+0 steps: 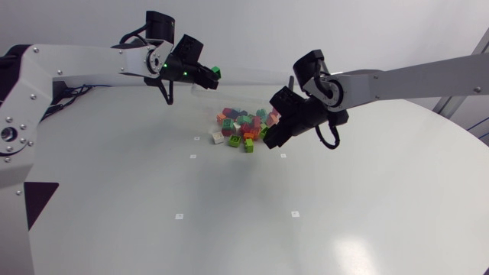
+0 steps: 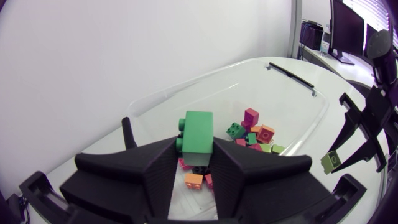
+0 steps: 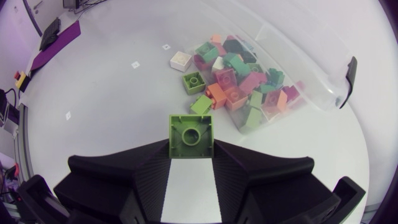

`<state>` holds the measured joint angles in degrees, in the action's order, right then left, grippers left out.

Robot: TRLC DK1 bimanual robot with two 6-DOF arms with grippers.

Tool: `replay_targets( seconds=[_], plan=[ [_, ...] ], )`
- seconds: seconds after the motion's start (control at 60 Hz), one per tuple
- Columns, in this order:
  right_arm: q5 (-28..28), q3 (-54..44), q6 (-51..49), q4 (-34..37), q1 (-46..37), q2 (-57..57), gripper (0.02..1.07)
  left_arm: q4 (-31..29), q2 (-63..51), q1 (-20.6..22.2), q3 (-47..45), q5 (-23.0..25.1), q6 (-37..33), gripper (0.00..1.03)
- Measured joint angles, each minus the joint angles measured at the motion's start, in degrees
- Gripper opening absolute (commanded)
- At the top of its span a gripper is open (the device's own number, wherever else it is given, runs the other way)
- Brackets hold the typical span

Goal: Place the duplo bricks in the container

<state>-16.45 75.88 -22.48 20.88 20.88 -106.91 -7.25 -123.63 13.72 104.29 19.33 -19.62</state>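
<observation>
White tabletop (image 1: 229,221) lies nearest, then the right gripper (image 3: 191,152) clamped on a lime duplo brick (image 3: 191,134), beyond it mixed bricks (image 3: 239,87) in and beside the clear container (image 3: 323,68), and farthest the left gripper (image 2: 196,148) pinching a green duplo brick (image 2: 198,127) over that container.

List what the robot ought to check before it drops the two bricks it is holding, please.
1. Left gripper shut on the green brick: ok.
2. Right gripper shut on the lime brick: ok.
3. Left gripper above the clear container: ok, its floor lies under the brick.
4. Right gripper above the container: not ok, bare table lies under it and the container is ahead.
5. Grippers apart from each other: ok.
6. All other bricks inside: not ok, a white brick and two green ones sit outside, beside the container.
</observation>
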Motion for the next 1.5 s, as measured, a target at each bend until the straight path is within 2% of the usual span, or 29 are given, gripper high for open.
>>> replay_targets(
  seconds=[0.017, 0.067, 0.1, 0.117, 0.183, 0.333, 0.517, 0.65, 0.783, 1.033, 1.2, 1.3, 1.35, 1.367, 1.417, 1.45, 1.467, 1.5],
  plan=[
    [-0.09, 0.02, 0.17, 0.0, -0.02, 0.17, 0.31, -0.2, -0.39, 0.22, 0.37, -0.24, 0.15, 0.49],
    [-0.22, 0.02, 0.24, 0.0, -0.26, 0.74, 0.31, -0.42, -1.05, 0.55, 1.03, -0.85, 0.17, 0.7],
    [-0.5, 0.07, 0.42, 0.02, -0.42, 1.16, 0.31, -0.46, -1.44, 0.79, 1.42, -1.49, 0.17, 0.78],
    [-0.57, 0.13, 0.5, 0.04, -0.5, 1.29, 0.31, -0.46, -1.6, 0.87, 1.55, -1.51, 0.17, 0.89],
    [-1.57, 0.9, 1.46, 0.17, -0.96, 1.92, 0.31, -1.03, -1.88, 1.18, 1.84, -2.21, 0.15, 0.96],
    [-3.21, 3.61, 3.28, 0.17, -1.9, 2.03, 0.31, -1.29, -0.72, 1.01, 0.02, -2.99, 0.09, 0.98],
    [-3.98, 7.3, 6.03, -0.13, -2.32, 2.08, 0.31, -0.63, 9.68, -0.98, -11.34, -2.49, -1.77, 0.98],
    [-4.39, 10.78, 7.8, -1.7, -2.54, 1.77, 0.31, -0.2, 18.23, -3.13, -19.52, 1.27, -5.03, 0.97],
    [-4.57, 14.73, 9.27, -2.01, -3.41, 0.13, 0.31, -1.09, 22.56, -3.41, -25.16, 4.13, -9.07, 0.96],
    [-4.52, 19.82, 10.75, -3.28, -3.74, -5.18, 0.31, -1.46, 22.95, -1.49, -32.52, 5.53, -13.94, 0.96],
    [-2.8, 23.32, 11.63, -3.69, -3.34, -9.22, 0.32, 1.36, 18.78, 1.4, -33.18, 5.64, -14.95, 0.96],
    [-1.01, 25.33, 12.02, -4.63, -2.6, -11.28, 0.35, 4.0, 15.61, 3.02, -33.24, 3.74, -14.93, 0.96],
    [0.28, 26.62, 12.07, -4.68, -2.16, -12.28, 0.42, 5.6, 14.16, 3.76, -33.24, 2.23, -14.91, 0.96],
    [0.68, 27.08, 12.07, -4.68, -2.05, -12.63, 0.48, 6.08, 13.7, 3.96, -33.24, 1.92, -14.91, 0.96],
    [3.08, 29.18, 12.22, -4.76, -1.42, -14.21, 0.78, 7.89, 11.67, 4.83, -33.22, 0.2, -14.51, 0.96],
    [3.98, 30.27, 12.26, -4.76, -1.25, -15.02, 0.93, 8.85, 10.51, 5.2, -33.22, -0.63, -14.08, 0.96],
    [4.35, 30.71, 12.31, -4.76, -1.07, -15.41, 1.0, 9.16, 9.92, 5.35, -33.18, -0.98, -13.79, 0.96],
    [4.7, 31.34, 12.5, -4.74, -0.94, -15.93, 1.03, 9.44, 8.66, 5.73, -33.03, -1.73, -13.38, 0.96]
  ],
)
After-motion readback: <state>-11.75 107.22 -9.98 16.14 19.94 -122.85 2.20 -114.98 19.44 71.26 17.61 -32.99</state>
